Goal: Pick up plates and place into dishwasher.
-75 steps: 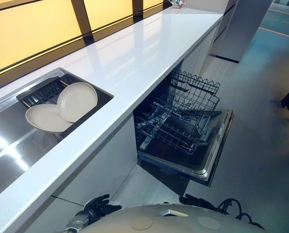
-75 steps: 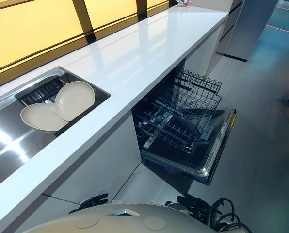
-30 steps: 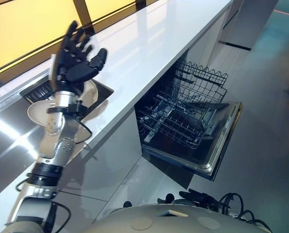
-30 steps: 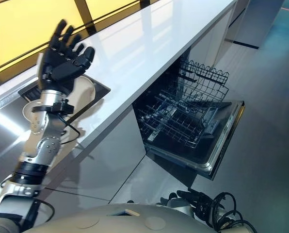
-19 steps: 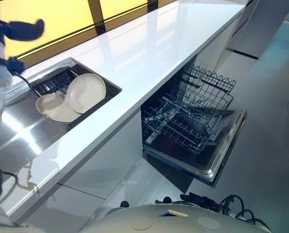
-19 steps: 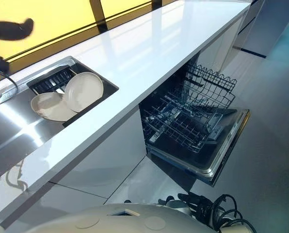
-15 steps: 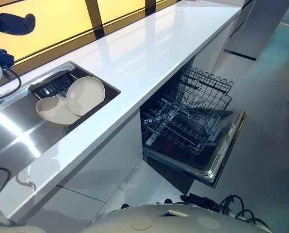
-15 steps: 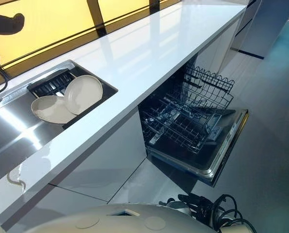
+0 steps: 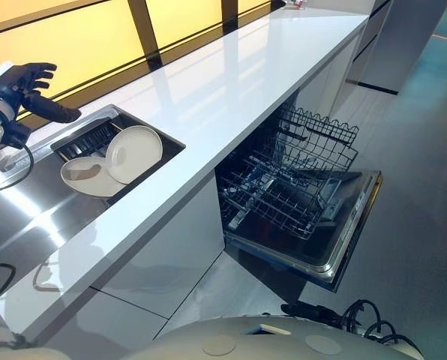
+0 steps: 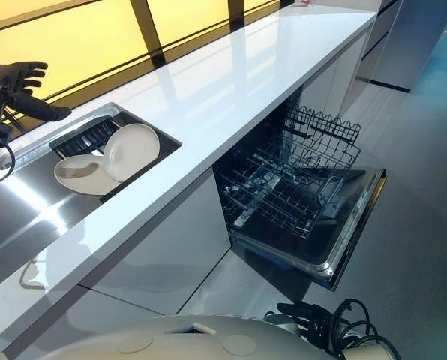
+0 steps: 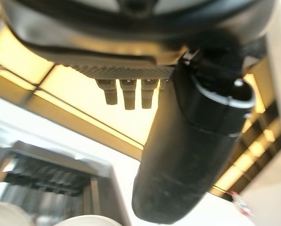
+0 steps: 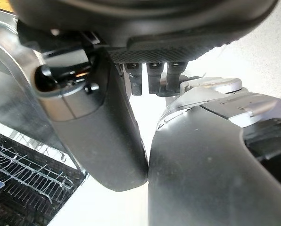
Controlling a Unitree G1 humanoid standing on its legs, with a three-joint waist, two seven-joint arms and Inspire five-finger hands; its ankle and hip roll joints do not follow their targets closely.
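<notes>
Two cream plates lie in the steel sink [image 9: 25, 217]: one plate [image 9: 136, 152] leans tilted against the sink's right wall, and a second plate [image 9: 85, 177] lies flat, partly under it. My left hand [image 9: 17, 84] hovers open above the sink's back rim, left of the plates and apart from them, with its thumb [image 11: 192, 141] stretched toward them. The left wrist view shows both plates' rims [image 11: 88, 220] beyond the straight fingers [image 11: 126, 92]. Low by the floor, my right hand [image 10: 298, 311] hangs open and empty. The dishwasher [image 9: 343, 240] stands open with its wire rack [image 9: 283, 191] pulled out.
A long white counter [image 9: 231, 82] runs from the sink to the far end. A black slatted drainer [image 9: 85, 139] sits at the sink's back, behind the plates. The dishwasher's lowered door juts into the grey floor [image 9: 411, 225] on the right. A yellow window wall [image 9: 73, 37] backs the counter.
My left hand has risen from low beside my body to just above the sink's back rim, fingers now spread. The plates have not moved; the camera shifted slightly.
</notes>
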